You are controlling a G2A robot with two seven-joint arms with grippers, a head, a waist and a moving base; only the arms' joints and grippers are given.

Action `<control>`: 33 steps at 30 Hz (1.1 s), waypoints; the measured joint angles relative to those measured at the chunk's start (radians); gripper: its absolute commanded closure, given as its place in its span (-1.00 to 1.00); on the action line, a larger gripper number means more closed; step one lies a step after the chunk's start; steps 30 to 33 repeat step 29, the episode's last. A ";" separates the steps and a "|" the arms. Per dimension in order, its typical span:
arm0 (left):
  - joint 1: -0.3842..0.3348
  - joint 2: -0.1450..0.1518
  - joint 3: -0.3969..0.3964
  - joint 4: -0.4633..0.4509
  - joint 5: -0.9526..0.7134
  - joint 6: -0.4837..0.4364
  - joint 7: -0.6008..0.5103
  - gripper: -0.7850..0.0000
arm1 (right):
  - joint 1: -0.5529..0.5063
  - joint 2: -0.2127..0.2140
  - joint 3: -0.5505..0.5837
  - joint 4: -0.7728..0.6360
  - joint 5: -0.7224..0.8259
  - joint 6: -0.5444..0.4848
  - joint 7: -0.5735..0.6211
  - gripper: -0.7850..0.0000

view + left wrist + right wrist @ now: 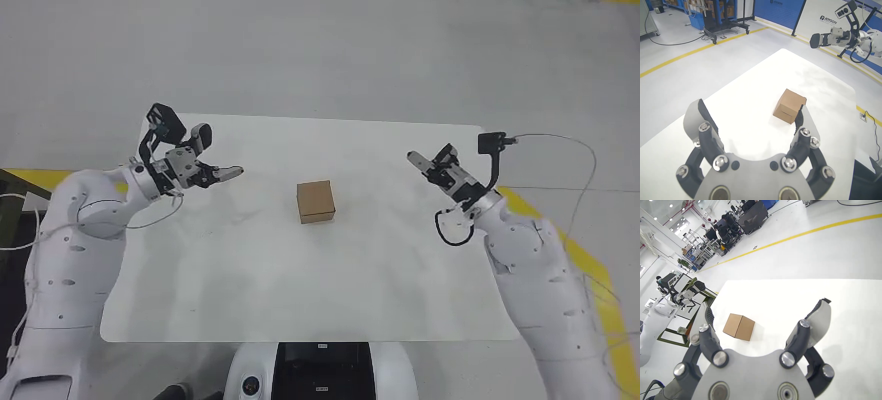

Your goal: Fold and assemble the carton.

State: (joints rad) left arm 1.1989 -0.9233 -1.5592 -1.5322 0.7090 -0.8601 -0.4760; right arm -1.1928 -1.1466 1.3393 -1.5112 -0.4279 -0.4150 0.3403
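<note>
White table [250,295], pale floor [300,55], yellow line [791,237]

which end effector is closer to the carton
Left, slightly. The left end effector, open, is left of the carton, not touching; the right end effector, also open, is farther off, near the far right corner of the table.

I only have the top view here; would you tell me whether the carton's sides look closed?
Observer: In the left wrist view, the carton has a short slit on its face toward the left claw, as where a flap tucks in.
Operator: And the faces toward the other arm?
Observer: The right wrist view shows two plain, unbroken faces, and the carton sits flat on the table.
Operator: Is either claw holding anything?
Observer: No, the right claw is wide open and empty, like the left claw.
</note>
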 measured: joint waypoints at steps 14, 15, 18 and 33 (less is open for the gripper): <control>-0.005 0.003 0.002 -0.001 -0.022 0.004 -0.032 -1.00 | 0.009 -0.001 0.000 0.013 -0.026 -0.016 -0.026 -1.00; -0.005 0.003 0.002 -0.001 -0.022 0.004 -0.032 -1.00 | 0.009 -0.001 0.000 0.013 -0.026 -0.016 -0.026 -1.00; -0.005 0.003 0.002 -0.001 -0.022 0.004 -0.032 -1.00 | 0.009 -0.001 0.000 0.013 -0.026 -0.016 -0.026 -1.00; -0.005 0.003 0.002 -0.001 -0.022 0.004 -0.032 -1.00 | 0.009 -0.001 0.000 0.013 -0.026 -0.016 -0.026 -1.00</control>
